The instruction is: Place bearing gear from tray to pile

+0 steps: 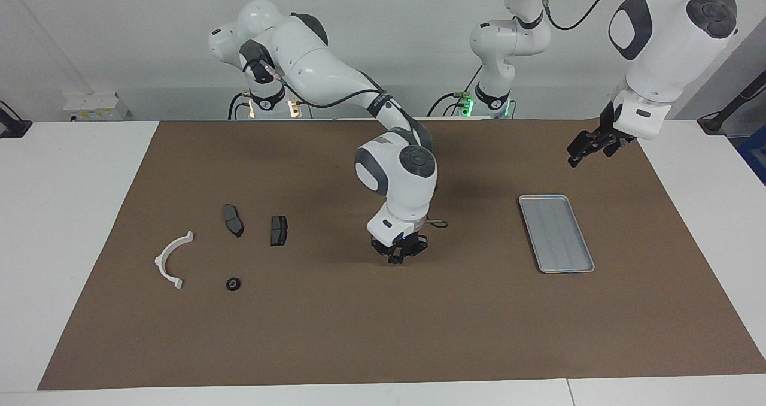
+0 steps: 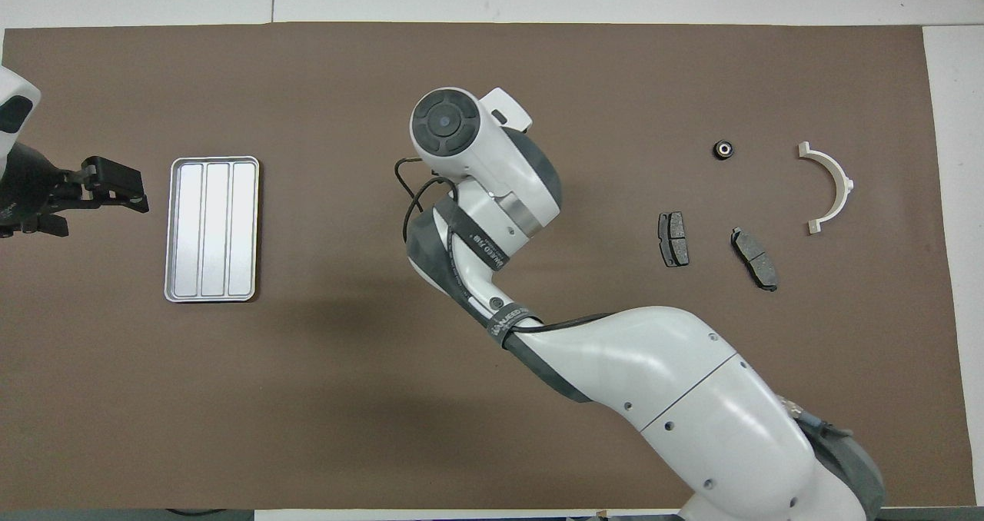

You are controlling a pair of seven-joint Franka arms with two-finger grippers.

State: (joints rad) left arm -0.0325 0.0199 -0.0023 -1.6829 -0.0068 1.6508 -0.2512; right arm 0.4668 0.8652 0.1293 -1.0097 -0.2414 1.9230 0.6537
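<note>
A brown mat (image 1: pixel 383 334) covers a white table (image 1: pixel 72 244). The right gripper (image 1: pixel 399 256) hangs low over the mat's middle, fingers partly closed, most likely on something hidden between them. The left gripper (image 1: pixel 589 147) waits, jaws wide apart and empty, raised near the metal tray (image 1: pixel 556 233). At the right arm's end lie a white curved bracket (image 1: pixel 170 258), two dark brake pads (image 1: pixel 233 220), and the small bearing gear (image 1: pixel 233 284) beside them.

The tray (image 1: pixel 556 232) lies toward the left arm's end, the pile (image 1: pixel 230 238) (bearing gear (image 1: pixel 233 284) included) toward the right arm's.
</note>
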